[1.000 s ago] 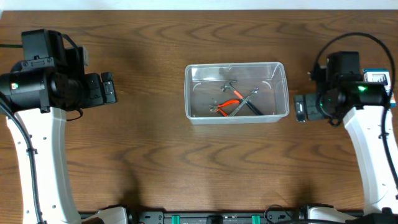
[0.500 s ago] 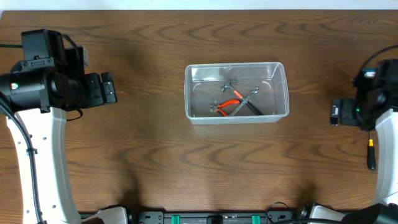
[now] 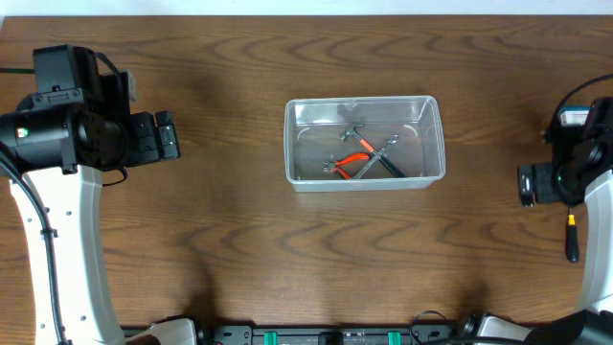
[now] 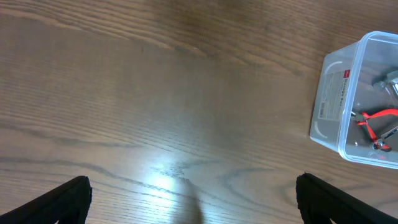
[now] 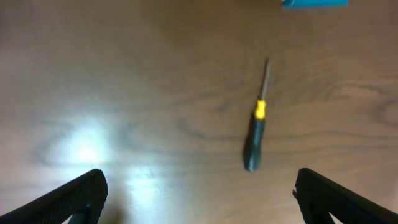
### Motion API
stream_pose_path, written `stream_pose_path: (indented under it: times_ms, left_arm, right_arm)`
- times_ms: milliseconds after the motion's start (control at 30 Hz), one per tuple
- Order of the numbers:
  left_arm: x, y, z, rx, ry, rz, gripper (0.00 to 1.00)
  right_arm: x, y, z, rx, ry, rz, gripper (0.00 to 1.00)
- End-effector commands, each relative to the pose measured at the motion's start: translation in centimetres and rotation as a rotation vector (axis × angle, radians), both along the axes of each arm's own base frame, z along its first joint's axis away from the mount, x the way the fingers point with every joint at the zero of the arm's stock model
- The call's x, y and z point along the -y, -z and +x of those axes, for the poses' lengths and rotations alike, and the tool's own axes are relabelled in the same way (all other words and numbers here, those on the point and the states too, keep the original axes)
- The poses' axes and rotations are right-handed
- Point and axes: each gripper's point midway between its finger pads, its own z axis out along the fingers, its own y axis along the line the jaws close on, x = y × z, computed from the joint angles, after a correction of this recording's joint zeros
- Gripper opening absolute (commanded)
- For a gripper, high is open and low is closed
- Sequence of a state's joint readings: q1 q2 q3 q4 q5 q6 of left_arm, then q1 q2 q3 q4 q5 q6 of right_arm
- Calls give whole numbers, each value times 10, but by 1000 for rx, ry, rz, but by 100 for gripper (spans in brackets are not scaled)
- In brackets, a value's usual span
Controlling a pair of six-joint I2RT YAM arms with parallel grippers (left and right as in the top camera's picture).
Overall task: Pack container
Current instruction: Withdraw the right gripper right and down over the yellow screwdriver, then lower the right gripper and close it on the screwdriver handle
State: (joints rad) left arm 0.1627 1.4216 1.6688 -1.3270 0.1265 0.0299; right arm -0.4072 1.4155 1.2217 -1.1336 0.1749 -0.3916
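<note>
My right gripper (image 5: 199,186) is wide open, empty. The screwdriver (image 5: 254,137) lies just ahead; I think I grab it next.

Left pincer (image 3: 170,136) spread wide, facing inward — right pincer (image 3: 526,184) likewise agape, the two well apart

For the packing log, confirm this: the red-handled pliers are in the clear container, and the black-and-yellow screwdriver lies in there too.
Wrong on the screwdriver: it lies on the table, outside the container, as the overhead and right wrist views show. The red-handled pliers are in the container.
</note>
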Motion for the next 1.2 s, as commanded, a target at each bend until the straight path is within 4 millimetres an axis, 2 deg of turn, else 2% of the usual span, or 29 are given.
stream_pose_path:
  times_ms: [0, 100, 200, 267, 400, 567, 700, 1033, 1167]
  left_arm:
    - [-3, -5, 2, 14, -8, 9, 98]
    - [-3, -5, 3, 17, -9, 9, 98]
    - [-3, -5, 3, 17, -9, 10, 98]
    - [-3, -5, 3, 17, -8, 10, 98]
    - [-3, -5, 3, 17, -9, 9, 98]
    - [-3, -5, 3, 17, -8, 10, 98]
    - [-3, -5, 3, 17, -8, 10, 98]
    - [-3, -5, 3, 16, -9, 9, 98]
    - [-3, -5, 3, 16, -9, 9, 98]
  right_arm:
    - [26, 13, -22, -121, -4, -73, 99]
    - [30, 19, -21, -98, 26, -15, 99]
    - [19, 27, -12, -16, 4, 134, 99]
    - [24, 31, -11, 8, 12, 164, 99]
    - [44, 40, -17, 3, 54, 160, 99]
    - [52, 53, -21, -22, 39, 170, 99]
    - [54, 62, -18, -11, 37, 163, 99]
    - [43, 102, -33, -42, 3, 178, 99]
    - [54, 105, -34, -12, 45, 160, 99]
